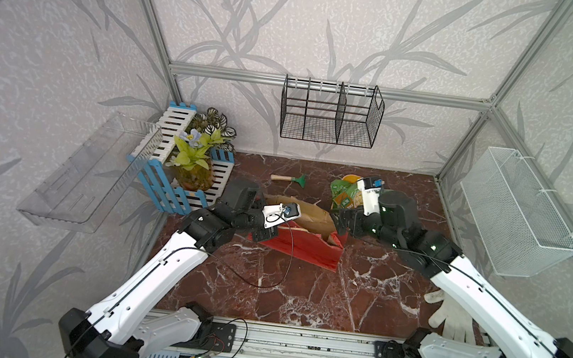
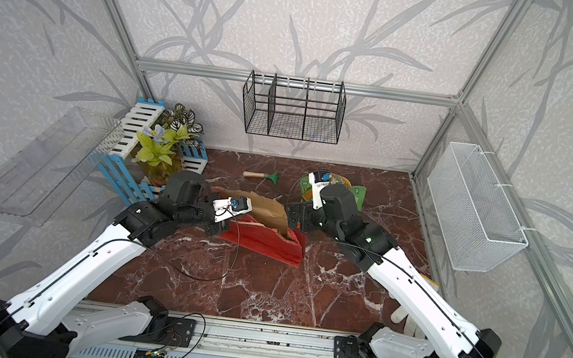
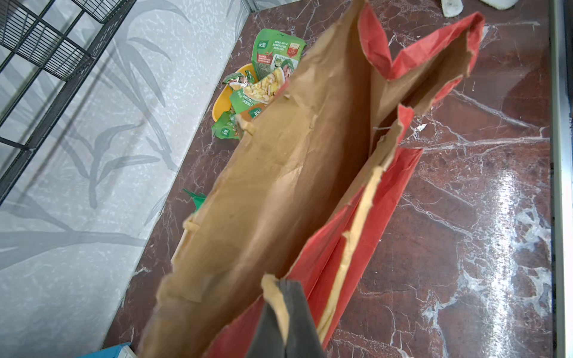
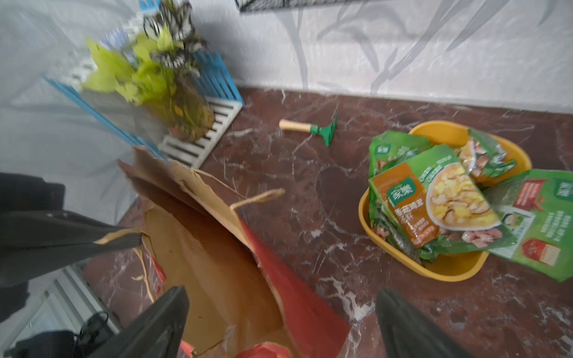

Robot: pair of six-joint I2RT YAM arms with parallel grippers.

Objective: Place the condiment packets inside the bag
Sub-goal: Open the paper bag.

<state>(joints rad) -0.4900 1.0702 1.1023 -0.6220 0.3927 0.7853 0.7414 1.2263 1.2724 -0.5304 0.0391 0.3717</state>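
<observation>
The left end effector [image 3: 283,322] was clenched on the handle of the bag [image 1: 301,246]. The bag stood on the table [image 1: 299,300] between both arms, mouth open, red outside and kraft inside. The right end effector [image 4: 279,325] was released, jaws spread wide, at the opposite end of the bag's mouth, grasping nothing. The packets [image 4: 434,198] lay heaped in a yellow tub [image 4: 449,269] near the back wall, just beside the bag. One packet overhung the tub's rim onto the table.
</observation>
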